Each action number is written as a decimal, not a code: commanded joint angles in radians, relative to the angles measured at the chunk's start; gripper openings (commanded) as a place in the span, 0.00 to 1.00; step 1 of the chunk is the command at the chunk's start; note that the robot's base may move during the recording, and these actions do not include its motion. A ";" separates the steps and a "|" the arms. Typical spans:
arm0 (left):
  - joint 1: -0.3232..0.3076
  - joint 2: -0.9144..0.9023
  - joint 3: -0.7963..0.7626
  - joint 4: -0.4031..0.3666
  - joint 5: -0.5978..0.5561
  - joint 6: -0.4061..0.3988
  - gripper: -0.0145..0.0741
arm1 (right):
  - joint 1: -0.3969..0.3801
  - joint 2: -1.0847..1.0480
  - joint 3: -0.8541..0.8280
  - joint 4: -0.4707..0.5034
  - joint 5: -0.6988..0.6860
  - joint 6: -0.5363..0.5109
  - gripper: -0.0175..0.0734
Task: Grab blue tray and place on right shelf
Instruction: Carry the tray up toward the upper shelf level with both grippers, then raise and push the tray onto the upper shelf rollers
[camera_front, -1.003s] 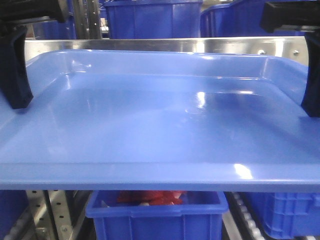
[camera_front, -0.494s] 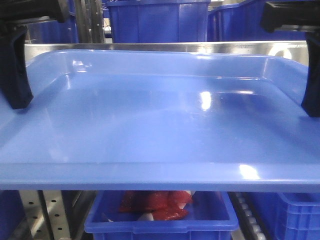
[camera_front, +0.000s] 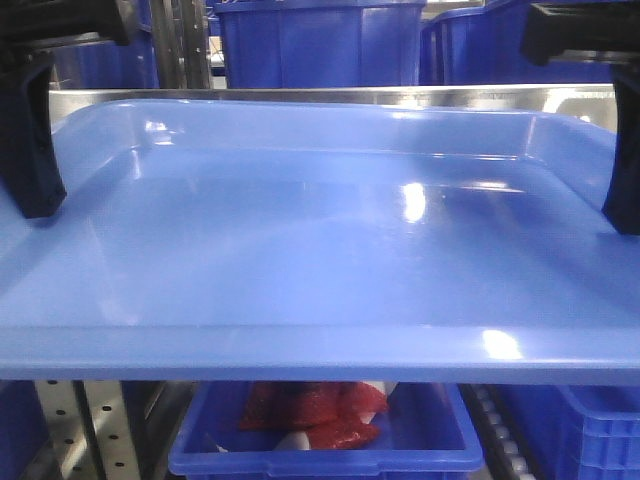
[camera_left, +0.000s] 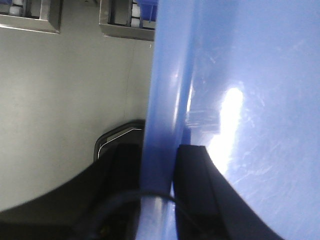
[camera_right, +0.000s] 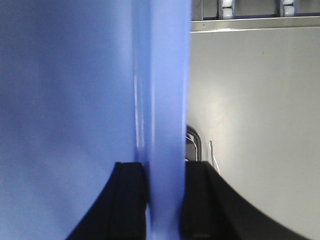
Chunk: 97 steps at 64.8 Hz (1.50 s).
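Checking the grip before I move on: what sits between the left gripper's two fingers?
The rim of the blue tray, clamped by the left gripper; the left wrist view shows it.

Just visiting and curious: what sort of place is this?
Likely a warehouse or factory stockroom: the blue tray is held before a metal rack with perforated posts, with deep storage bins above and below, one holding red items.

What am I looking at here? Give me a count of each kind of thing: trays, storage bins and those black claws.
blue tray: 1
Grippers: 2, the left gripper and right gripper, each clamped on the tray's rim
darker blue bins: at least 4, two behind, two below
Total: at least 7
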<state>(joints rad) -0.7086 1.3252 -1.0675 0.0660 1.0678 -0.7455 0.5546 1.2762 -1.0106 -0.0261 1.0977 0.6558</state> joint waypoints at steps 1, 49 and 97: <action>-0.010 -0.029 -0.033 -0.074 -0.076 -0.012 0.25 | 0.005 -0.024 -0.033 0.048 -0.069 0.002 0.38; -0.010 -0.029 -0.033 -0.074 -0.076 -0.012 0.25 | 0.005 -0.024 -0.033 0.048 -0.069 0.002 0.38; -0.010 -0.029 -0.141 -0.074 -0.077 0.034 0.25 | 0.005 -0.024 -0.228 0.051 0.043 -0.070 0.38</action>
<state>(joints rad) -0.7086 1.3252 -1.1283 0.0725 1.0934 -0.7117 0.5528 1.2762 -1.1406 -0.0460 1.2115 0.6269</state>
